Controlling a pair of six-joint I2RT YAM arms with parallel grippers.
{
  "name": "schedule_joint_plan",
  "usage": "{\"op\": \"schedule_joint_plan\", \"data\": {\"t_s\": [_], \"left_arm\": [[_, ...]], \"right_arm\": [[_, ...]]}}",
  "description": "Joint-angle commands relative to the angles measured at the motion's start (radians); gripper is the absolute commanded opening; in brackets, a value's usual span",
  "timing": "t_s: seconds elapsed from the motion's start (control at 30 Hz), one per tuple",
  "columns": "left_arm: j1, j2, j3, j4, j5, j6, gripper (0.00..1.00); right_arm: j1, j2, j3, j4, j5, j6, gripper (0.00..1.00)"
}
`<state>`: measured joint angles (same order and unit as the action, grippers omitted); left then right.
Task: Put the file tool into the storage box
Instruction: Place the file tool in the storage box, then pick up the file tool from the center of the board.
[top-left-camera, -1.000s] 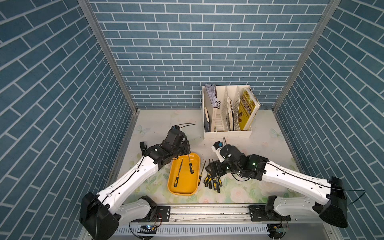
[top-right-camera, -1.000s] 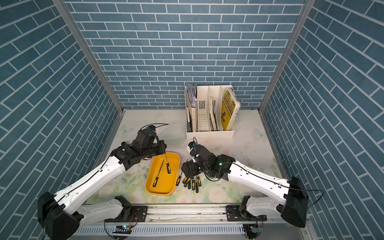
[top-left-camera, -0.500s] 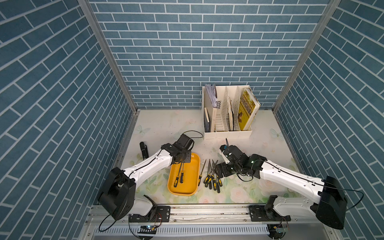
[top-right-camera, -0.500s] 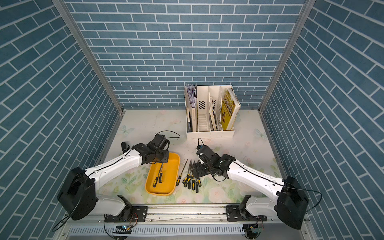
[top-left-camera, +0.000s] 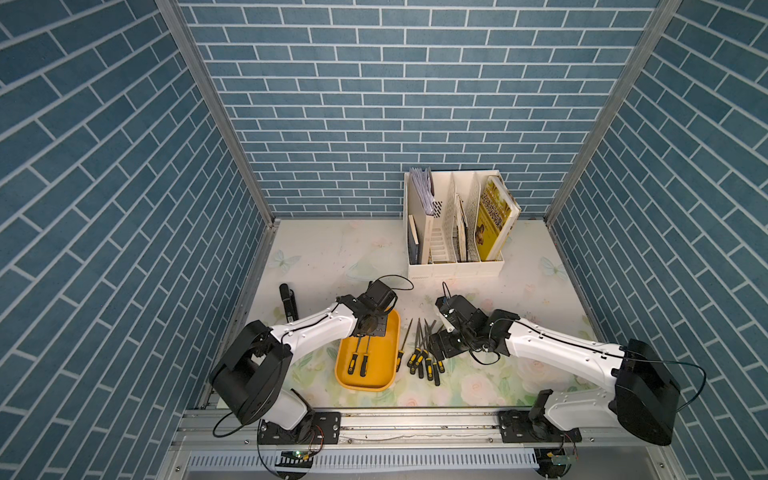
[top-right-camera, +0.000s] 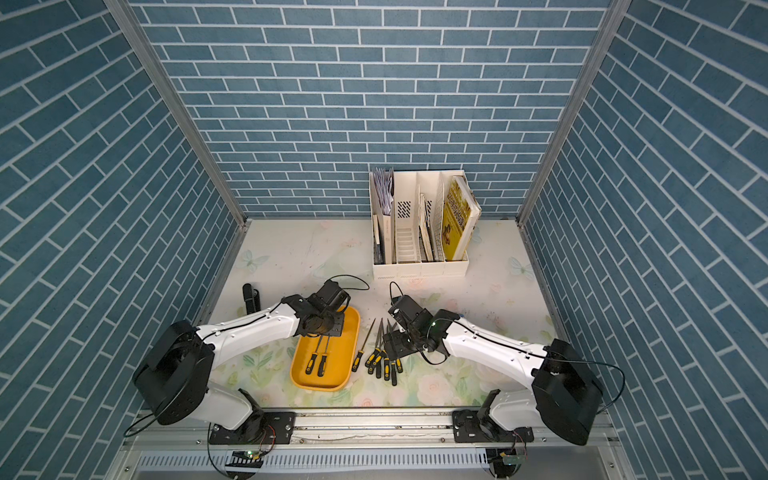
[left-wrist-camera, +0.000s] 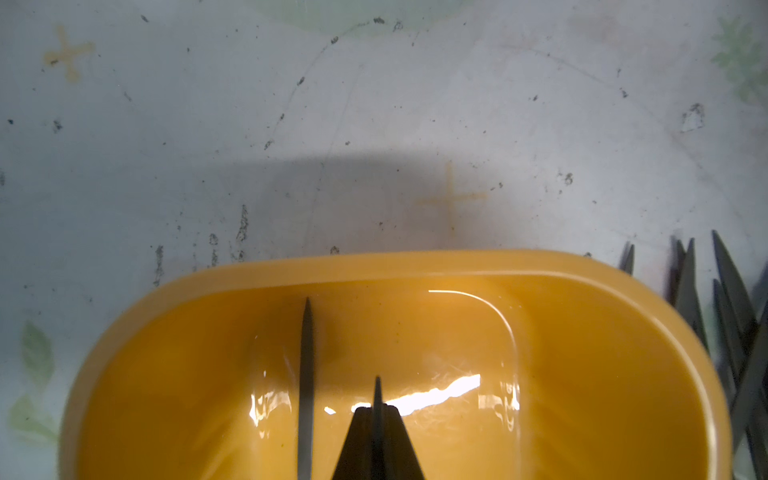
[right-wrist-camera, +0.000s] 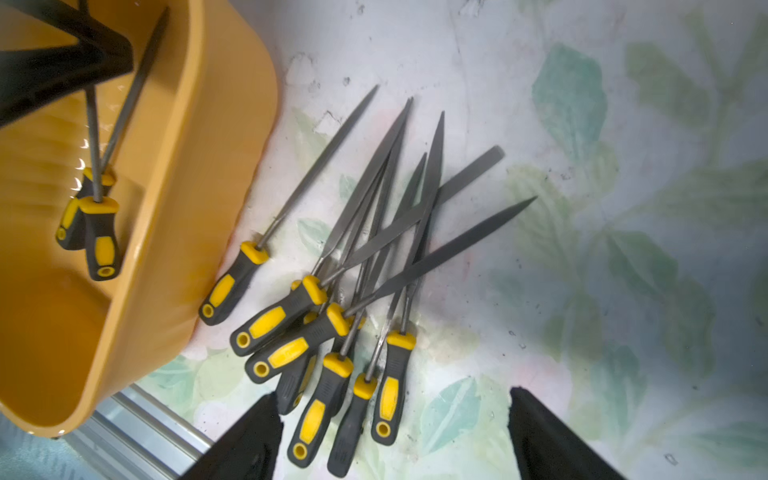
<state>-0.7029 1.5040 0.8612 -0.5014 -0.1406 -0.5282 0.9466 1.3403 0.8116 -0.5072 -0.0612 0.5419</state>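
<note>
Storage box (top-left-camera: 384, 359) is sitting at lower centre in both top views, on the worktop (top-left-camera: 332, 257). The left gripper (left-wrist-camera: 376, 409) is pinching one file tool (right-wrist-camera: 102, 237) by its blade inside the box, beside a second file (left-wrist-camera: 306, 374). The right gripper (right-wrist-camera: 392, 395) is hovering wide open over the loose files (top-left-camera: 422, 353) just right of the box.

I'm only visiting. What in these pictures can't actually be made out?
Left fingers: in both top views hidden under that arm's wrist, above the storage box.
Two files in the box: handles cut off by the left wrist picture's edge.
Pile of files: right wrist view, the lowest ones buried under others, so no sure count.
White organiser: book titles too small in both top views.
</note>
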Motion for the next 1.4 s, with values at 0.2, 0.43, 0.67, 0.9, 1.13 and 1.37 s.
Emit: {"op": "schedule_joint_plan", "data": {"t_s": [0.2, 0.43, 0.67, 0.9, 1.13, 1.37], "left_arm": [[-0.007, 0.009, -0.033, -0.017, -0.033, -0.032, 0.43], [-0.009, -0.065, 0.012, -0.068, -0.027, -0.043, 0.45], [-0.013, -0.175, 0.096, -0.124, 0.013, -0.052, 0.47], [-0.017, -0.251, 0.118, -0.149, 0.044, -0.073, 0.48], [-0.018, -0.279, 0.104, -0.158, 0.037, -0.077, 0.48], [-0.018, -0.277, 0.093, -0.155, 0.027, -0.070, 0.48]], "right_arm": [[-0.003, 0.039, -0.046, 0.020, 0.002, -0.031, 0.84], [-0.003, 0.028, -0.081, 0.042, -0.008, -0.024, 0.73], [-0.003, 0.082, -0.095, 0.062, -0.008, -0.040, 0.60], [-0.003, 0.157, -0.059, 0.076, -0.004, -0.060, 0.54], [-0.003, 0.193, -0.061, 0.071, 0.015, -0.061, 0.47], [-0.003, 0.148, -0.106, 0.042, 0.039, -0.056, 0.35]]}}
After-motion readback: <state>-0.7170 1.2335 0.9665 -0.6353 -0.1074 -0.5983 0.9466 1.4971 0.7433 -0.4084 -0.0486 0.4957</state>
